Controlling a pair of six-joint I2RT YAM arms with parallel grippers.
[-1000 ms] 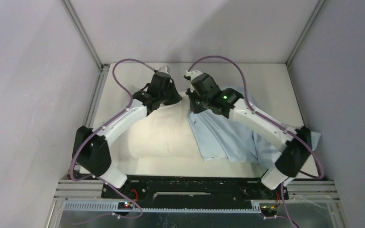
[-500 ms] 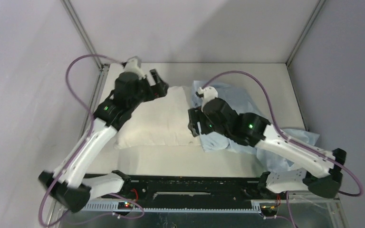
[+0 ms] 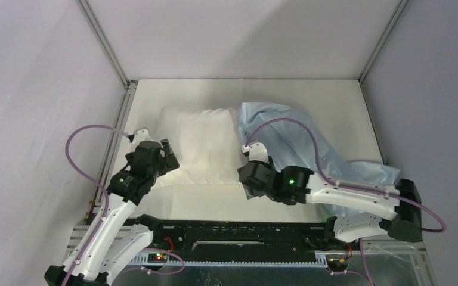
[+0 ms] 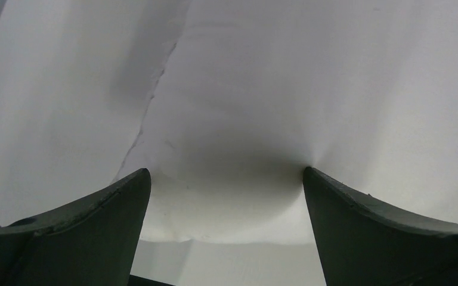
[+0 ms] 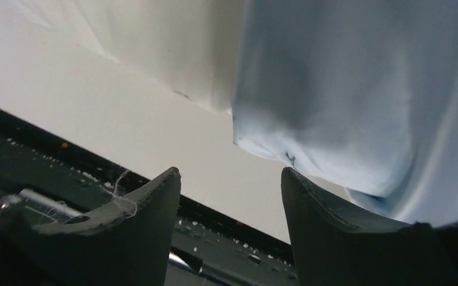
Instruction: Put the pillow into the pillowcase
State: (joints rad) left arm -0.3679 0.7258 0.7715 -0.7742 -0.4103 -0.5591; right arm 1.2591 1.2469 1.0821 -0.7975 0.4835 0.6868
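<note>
White table [image 3: 214,98], pillow [image 3: 203,143] beside blue pillowcase [image 3: 292,131]

No legible text, label, brand, number or sign was found in any view. The pillow [image 3: 203,143] and the pillowcase [image 3: 292,134] showed plain, unprinted fabric. In the right wrist view a tiny dark mark [image 5: 289,158] sat near the pillowcase's near edge, too small to read as a letter or figure.

Pillow [image 3: 200,143]: plump, white, slightly wrinkled, lying flat. Pillowcase [image 3: 298,140]: thin light blue, rumpled, touching the pillow's right edge, spreading rightward from it.
</note>
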